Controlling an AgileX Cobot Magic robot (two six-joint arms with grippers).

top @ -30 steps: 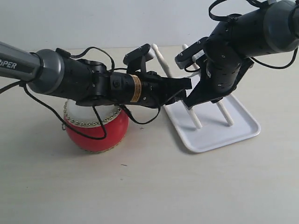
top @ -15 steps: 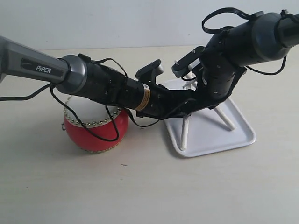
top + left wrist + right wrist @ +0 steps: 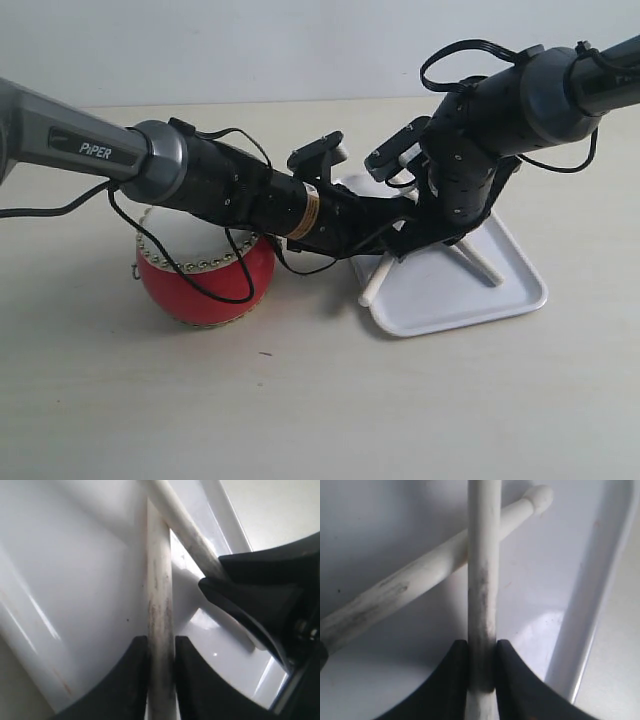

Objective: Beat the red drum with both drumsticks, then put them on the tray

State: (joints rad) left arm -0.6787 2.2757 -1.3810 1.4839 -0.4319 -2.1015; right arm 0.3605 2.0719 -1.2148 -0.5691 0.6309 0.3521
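Left claw (image 3: 161, 645) is pinched tight on one of the drumsticks, a finger on each side of the shaft. Right claw (image 3: 482, 647) clamps the other the same way. We tag them left stick (image 3: 159, 580) and right stick (image 3: 482, 555).

Both claws sit low over the tray, the left one over its left part, the right one over its middle. Red drum (image 3: 200, 290) stands on the bench (image 3: 300, 420) left of the tray, under the left forearm and apart from both sticks.

Key relation: the sticks cross. In the right wrist view the right stick passes over the left stick, short of its rounded tip. Right stick's long axis runs from its claw toward the tray's near-right side, inside the rim as far as we can tell. Left stick's axis runs toward the near-left rim. In the exterior view its near end shows right at that rim, while the right wrist view puts its rounded far tip over tray floor.

We judge beating is done and placing is in hand. Release likely needs the left stick drawn inward first, or it may roll off onto the bench. Contact with the tray floor: cannot tell.
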